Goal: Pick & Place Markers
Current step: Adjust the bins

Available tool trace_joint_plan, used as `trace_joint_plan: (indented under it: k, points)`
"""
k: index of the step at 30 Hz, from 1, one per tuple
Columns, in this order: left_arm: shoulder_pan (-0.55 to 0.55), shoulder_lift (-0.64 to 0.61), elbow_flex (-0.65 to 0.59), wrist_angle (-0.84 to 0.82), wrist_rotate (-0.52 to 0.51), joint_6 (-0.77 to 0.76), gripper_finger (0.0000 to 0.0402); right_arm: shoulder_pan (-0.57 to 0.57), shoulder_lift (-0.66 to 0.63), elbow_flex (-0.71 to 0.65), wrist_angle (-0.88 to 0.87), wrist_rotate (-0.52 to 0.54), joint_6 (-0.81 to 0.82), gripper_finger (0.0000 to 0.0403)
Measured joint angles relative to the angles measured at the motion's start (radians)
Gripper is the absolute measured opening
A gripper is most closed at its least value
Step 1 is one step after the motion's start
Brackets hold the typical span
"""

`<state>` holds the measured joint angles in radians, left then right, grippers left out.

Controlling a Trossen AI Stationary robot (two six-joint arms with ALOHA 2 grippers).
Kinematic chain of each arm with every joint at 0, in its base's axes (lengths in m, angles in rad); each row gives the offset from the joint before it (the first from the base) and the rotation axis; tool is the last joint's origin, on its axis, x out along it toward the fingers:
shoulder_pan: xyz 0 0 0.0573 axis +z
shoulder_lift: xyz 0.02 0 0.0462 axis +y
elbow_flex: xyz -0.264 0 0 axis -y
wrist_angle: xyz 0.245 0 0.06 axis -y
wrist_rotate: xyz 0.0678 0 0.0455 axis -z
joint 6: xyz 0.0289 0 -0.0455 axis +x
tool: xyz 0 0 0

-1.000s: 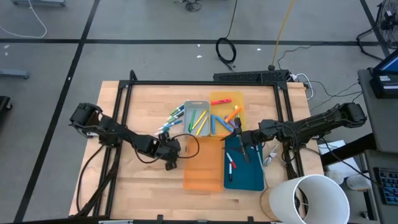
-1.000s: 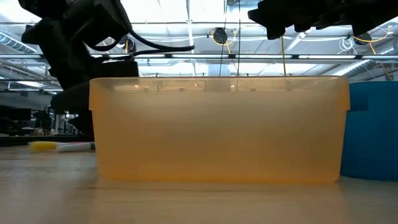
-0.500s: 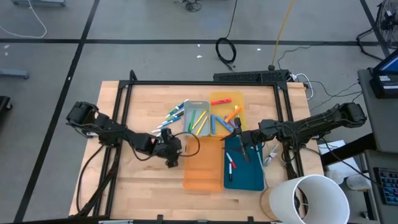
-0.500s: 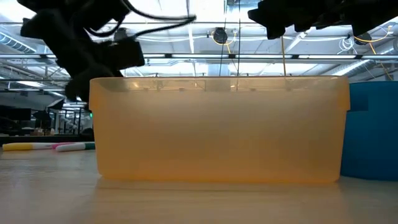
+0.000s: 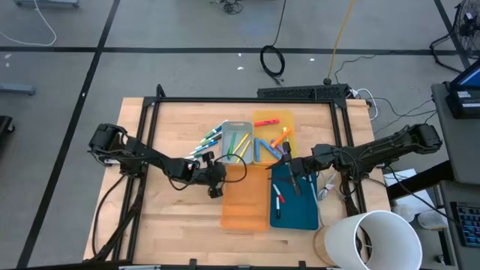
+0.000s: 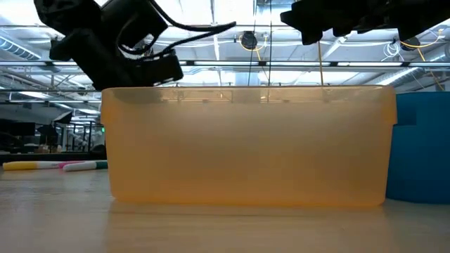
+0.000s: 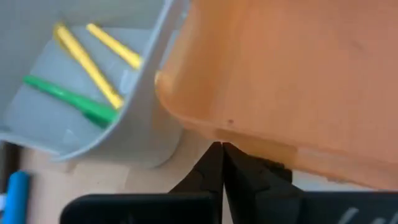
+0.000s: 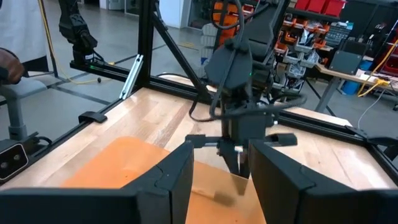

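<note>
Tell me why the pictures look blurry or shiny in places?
Left wrist view: the orange tray sits so close that it blurs; the shut left tool looks sharper. Low view: the orange tray wall glows hazily, ceiling lights glaring behind. High view: evenly lit.

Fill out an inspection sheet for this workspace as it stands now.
Surface: wooden table inside a black frame.
Job's things: markers in the grey tray; more in the far orange tray and blue tray; a few loose beside the grey tray. Near orange tray looks empty.
Clutter: white bucket at the table's corner.
Grippers: left gripper shut, empty, by the near orange tray; right gripper over the blue tray.
Cables: black coil on the floor.
Surroundings: grey floor, taped lines.
</note>
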<state>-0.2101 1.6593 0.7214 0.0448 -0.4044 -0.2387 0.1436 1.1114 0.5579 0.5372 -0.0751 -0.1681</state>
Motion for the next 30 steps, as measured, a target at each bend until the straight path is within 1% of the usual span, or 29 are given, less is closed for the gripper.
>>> trace_joint_plan:
  k: [4,6,9,15,18,20,24,27,30]
  points:
    - [0.007,0.035,-0.003,0.005,0.014,0.001,0.0024,0.000,0.000,0.000,0.001,0.000,0.001,0.0141]
    - [0.012,0.045,-0.004,-0.001,0.015,0.001,0.0019,0.000,0.000,0.000,0.001,0.000,0.000,0.0141]
    - [0.025,0.076,-0.002,0.034,0.016,0.001,0.0005,0.000,0.000,0.000,0.002,0.000,0.000,0.0141]
    - [0.041,0.089,-0.001,0.030,0.134,0.020,0.0015,0.000,0.000,0.000,-0.002,0.000,-0.001,0.0141]
    - [0.035,0.076,0.000,-0.026,0.172,0.021,0.0009,0.000,0.000,0.000,-0.006,0.000,-0.001,0.0141]
    - [0.028,0.062,0.002,-0.083,0.203,-0.006,0.0004,0.000,0.000,0.000,-0.012,0.000,-0.001,0.0141]
    - [0.009,0.039,0.004,-0.175,0.270,-0.060,0.0012,0.000,0.000,0.000,-0.015,0.000,-0.001,0.0141]
    - [-0.018,0.038,0.001,-0.196,0.297,-0.058,0.0014,0.000,0.000,0.000,-0.016,0.000,-0.001,0.0141]
    - [-0.043,0.038,0.001,-0.196,0.323,-0.050,0.0004,0.000,0.000,0.000,-0.015,0.000,-0.001,0.0141]
